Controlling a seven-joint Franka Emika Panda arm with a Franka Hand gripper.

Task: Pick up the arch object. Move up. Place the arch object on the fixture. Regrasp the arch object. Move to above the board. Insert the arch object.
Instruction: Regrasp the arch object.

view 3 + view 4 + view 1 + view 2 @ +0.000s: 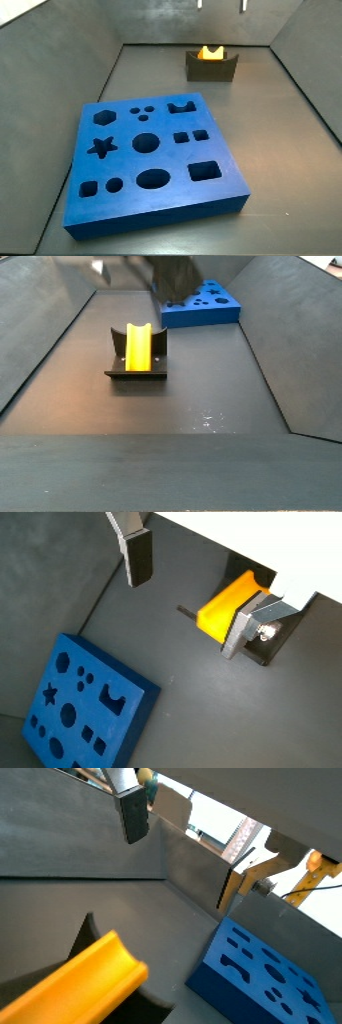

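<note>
**Arch object sat in the fixture, gripper open above**

The arch object (138,346) rested in the U-shaped dip of the fixture (136,375), its yellow body standing between the 2 dark side walls. In a side view (210,52) it showed as a small yellow piece seated in the fixture (211,67) near the far wall of the enclosure, well apart from the board (150,163).

The gripper (201,587) hung above the floor with its jaws spread and nothing between them. In both wrist views 1 finger (138,557) showed as a silver plate with a dark pad; the other finger (251,622) overlapped the yellow piece (227,607) in one of them, though it hung well clear of it.

The board (83,707) lay flat on the dark floor, its star, circle and arch cut-outs unfilled.
</note>
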